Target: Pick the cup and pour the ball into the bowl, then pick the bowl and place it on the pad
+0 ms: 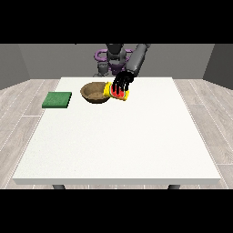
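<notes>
A: Hand at the view's right (121, 83): its dark fingers are curled down over the yellow cup (116, 93), gripping it. The cup is tipped on its side, its mouth toward the brown bowl (94, 92) and its rim just beside or touching the bowl's near edge; which of the two cannot be told.

B: And the ball?

A: A red patch shows at the cup, under the fingers. That may be the ball or the cup's own colouring. No ball is plainly visible inside the bowl, so the pour is judged to be under way rather than finished.

B: The other hand?

A: Not visible; only one arm reaches over the counter (136, 145).

B: Further out?

A: The green pad (57, 99) lies flat near the counter's edge at the view's left, a short gap from the bowl, with nothing on it.

B: Risks from here?

A: Three, as a judgement. The cup's mouth sits at the bowl's rim rather than over its middle, so the ball could roll out onto the counter. The cup pressing sideways could shove the bowl. Later, the carry to the pad is a short one, but a tilted bowl could spill the ball.
</notes>
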`<move>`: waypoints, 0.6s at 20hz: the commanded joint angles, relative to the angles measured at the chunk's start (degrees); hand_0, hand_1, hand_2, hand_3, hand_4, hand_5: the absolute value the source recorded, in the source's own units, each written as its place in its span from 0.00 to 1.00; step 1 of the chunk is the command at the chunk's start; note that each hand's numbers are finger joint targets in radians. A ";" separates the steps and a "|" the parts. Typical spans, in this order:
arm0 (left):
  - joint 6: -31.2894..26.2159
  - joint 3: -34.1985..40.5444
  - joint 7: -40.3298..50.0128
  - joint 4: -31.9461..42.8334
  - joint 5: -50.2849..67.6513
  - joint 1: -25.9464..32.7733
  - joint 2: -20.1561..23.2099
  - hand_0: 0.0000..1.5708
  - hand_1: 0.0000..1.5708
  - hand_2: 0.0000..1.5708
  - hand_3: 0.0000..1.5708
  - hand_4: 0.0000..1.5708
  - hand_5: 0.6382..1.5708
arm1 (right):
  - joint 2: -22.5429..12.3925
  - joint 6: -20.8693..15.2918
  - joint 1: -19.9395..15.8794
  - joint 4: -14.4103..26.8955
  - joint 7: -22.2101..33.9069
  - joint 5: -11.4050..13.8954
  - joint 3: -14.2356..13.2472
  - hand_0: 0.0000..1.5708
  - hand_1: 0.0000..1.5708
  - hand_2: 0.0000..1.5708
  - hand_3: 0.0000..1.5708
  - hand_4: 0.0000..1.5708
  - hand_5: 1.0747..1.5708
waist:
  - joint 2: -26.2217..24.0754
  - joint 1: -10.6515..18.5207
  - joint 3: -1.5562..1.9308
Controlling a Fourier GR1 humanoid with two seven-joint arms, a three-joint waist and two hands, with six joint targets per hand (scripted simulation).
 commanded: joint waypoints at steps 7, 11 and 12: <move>-4.44 -19.71 20.10 10.47 -25.79 -4.43 -6.58 0.94 0.94 1.00 1.00 0.62 0.91 | 1.70 -0.43 0.56 6.15 -1.37 1.73 0.83 0.00 0.00 0.00 0.00 0.24 0.99 | -5.22 2.55 0.00; -13.72 -25.73 23.46 11.74 -32.29 -7.92 -9.30 0.96 0.96 1.00 1.00 0.68 0.93 | 1.85 0.85 3.79 9.51 -3.11 2.22 0.42 0.00 0.00 0.00 0.00 0.24 0.99 | -9.20 3.92 -0.01; -15.68 -27.48 25.99 10.01 -33.82 -7.14 -11.53 0.96 0.96 1.00 1.00 0.68 0.92 | 1.88 -0.02 2.23 10.79 -2.70 3.31 0.86 0.00 0.00 0.00 0.00 0.24 0.99 | -9.83 4.59 -0.05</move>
